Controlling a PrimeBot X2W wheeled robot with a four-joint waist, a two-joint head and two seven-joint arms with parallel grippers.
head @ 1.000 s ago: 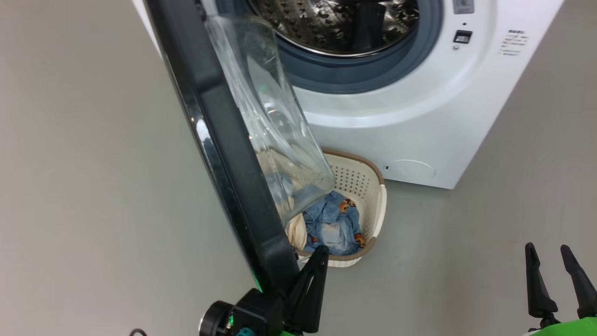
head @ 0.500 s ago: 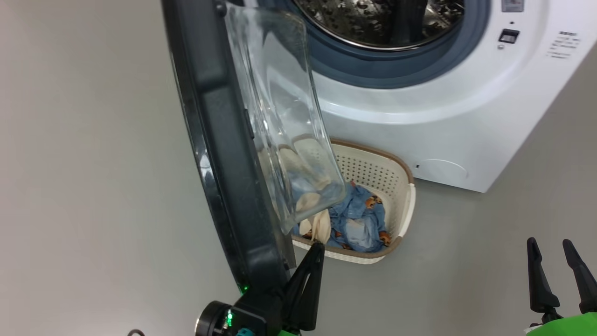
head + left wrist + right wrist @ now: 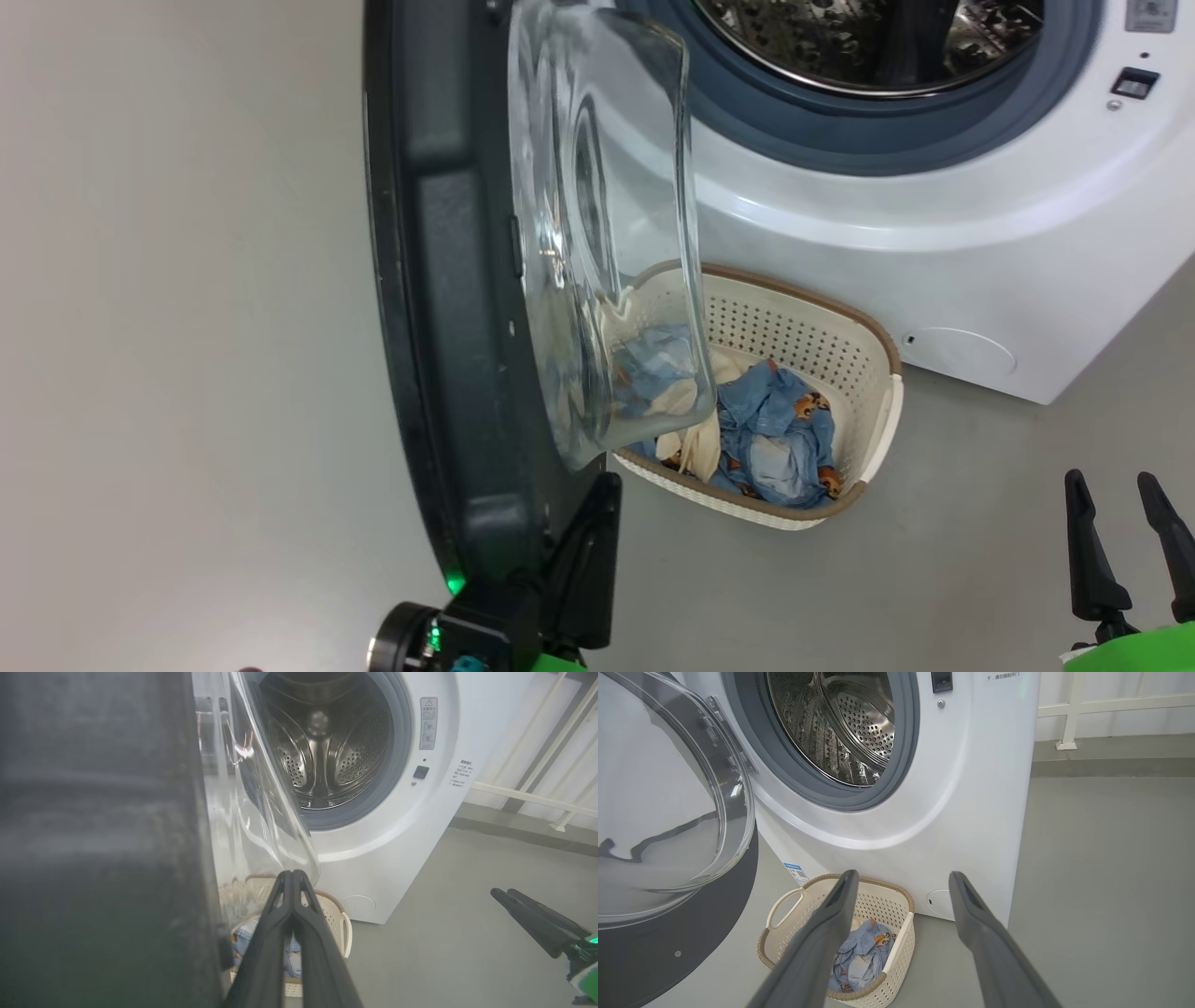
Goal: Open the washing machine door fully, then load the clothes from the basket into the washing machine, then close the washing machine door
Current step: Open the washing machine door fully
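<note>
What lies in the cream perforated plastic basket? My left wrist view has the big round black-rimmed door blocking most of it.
Observer: The head view shows light blue garments with orange-brown bear prints and cream-white cloth pieces in the cream perforated basket, which stands on the floor in front of the white washing machine.
Operator: Is the right gripper open? Its fingers overlap in my view.
Observer: Open. The right wrist view shows the right gripper with its two dark fingers spread wide, nothing between them, pointing toward the basket.
</note>
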